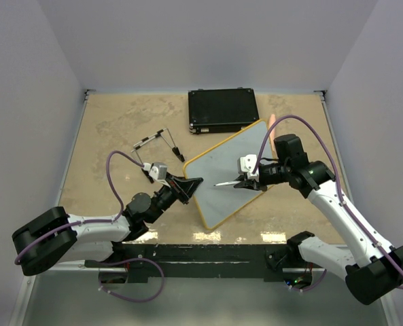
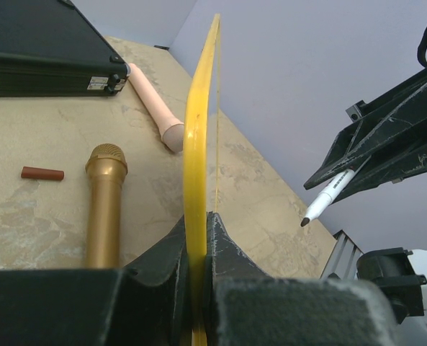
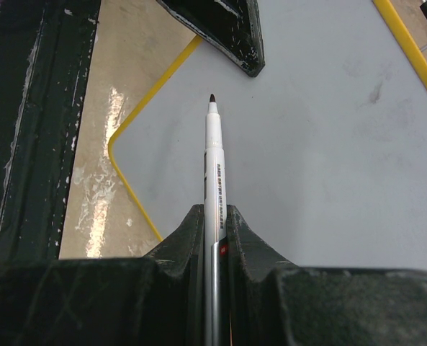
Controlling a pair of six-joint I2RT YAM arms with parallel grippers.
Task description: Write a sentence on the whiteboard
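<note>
Top external view: the whiteboard (image 1: 238, 170) lies turned cornerwise at the middle of the bench (image 1: 113, 122), just in front of the black case (image 1: 223, 110). The left pincer (image 1: 196, 183) is clamped on the whiteboard's left frame edge. The right pincer (image 1: 243, 182) grips a marker (image 1: 225, 183) over the pale face, tip toward the left pincer. A black-and-white wire-framed object (image 1: 157, 141) lies on the bench left of the whiteboard, and a pink cylinder (image 1: 272, 125) shows only as a sliver past the whiteboard's far right edge. Left wrist view: the whiteboard (image 2: 199, 144) appears edge-on, its yellow frame pinched between the closed jaws of the left pincer (image 2: 197, 231). This view alone shows a gold microphone (image 2: 105, 205) and a small reddish-brown cylinder (image 2: 42, 173) on the bench (image 2: 26, 231), plus the full pink cylinder (image 2: 155, 104) beside the black case (image 2: 47, 50). The right pincer (image 2: 343, 169) holds the marker (image 2: 328, 198) with its tip clear of the whiteboard face. Right wrist view: the right pincer (image 3: 214, 216) is closed on the marker (image 3: 214, 166), whose dark tip points at a finger of the left pincer (image 3: 227, 36). Only here the whiteboard (image 3: 328, 144) face shows faint dark smudges (image 3: 375, 90). A rounded yellow corner lies near the black front rail (image 3: 33, 108).
</note>
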